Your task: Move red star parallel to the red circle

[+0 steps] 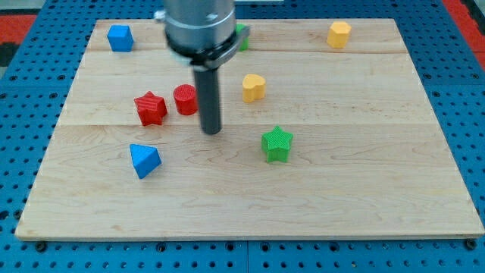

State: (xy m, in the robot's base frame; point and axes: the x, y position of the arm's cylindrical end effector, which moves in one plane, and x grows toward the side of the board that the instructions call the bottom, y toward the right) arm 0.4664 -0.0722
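Star [151, 108], red, lies on the wooden desk [364, 174] in the left half of the frame, a little above mid-height. Just to its right, close but apart, sits the red circle [185, 99], slightly higher in the frame, so the two stand almost side by side in a row. The circle's right edge is partly hidden by the dark rod.

My tip [211, 132] rests just right of the circle and a bit lower, near it; whether it touches the circle cannot be told. The rod rises straight up to a grey cylindrical mount at the frame's top. There is no claw on this arm (only the plain rod), so nothing is held and there is no opening to report.

Further out, a yellow block [253, 87], rounded with a notch, perhaps a heart, lies right of the rod, level with the circle. A green star [276, 143] sits lower right of the tip, well apart from it. A blue block [144, 160], wedge-like, lies below the red star towards the lower left.

Along the top edge of the desk: another blue block [119, 37] in the upper left, a green block [242, 36] mostly hidden behind the mount (shape unclear), and a yellow hexagonal block [339, 34] in the upper right.

The desk lies on a blue perforated surface [462, 91].
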